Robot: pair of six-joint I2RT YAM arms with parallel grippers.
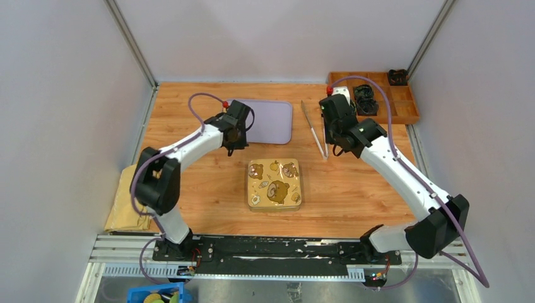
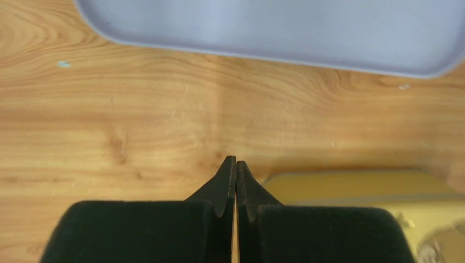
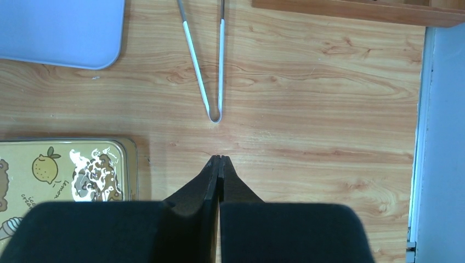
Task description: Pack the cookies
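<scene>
Wood table (image 1: 353,189) from above: the tin (image 1: 274,184) sits lidded at centre, nothing lies on the tray (image 1: 271,120), the tongs (image 1: 313,126) lie unheld, and I see no cookies anywhere. Left wrist: my left gripper (image 2: 236,167) is pinched together, empty, beside the tin's corner. Right wrist: my right gripper (image 3: 220,164) is likewise closed on nothing. I judge the cookies are already packed inside, though I cannot confirm it.

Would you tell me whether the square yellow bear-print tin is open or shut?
Shut: the square yellow bear-print tin has its printed lid covering the top; no interior shows.
</scene>
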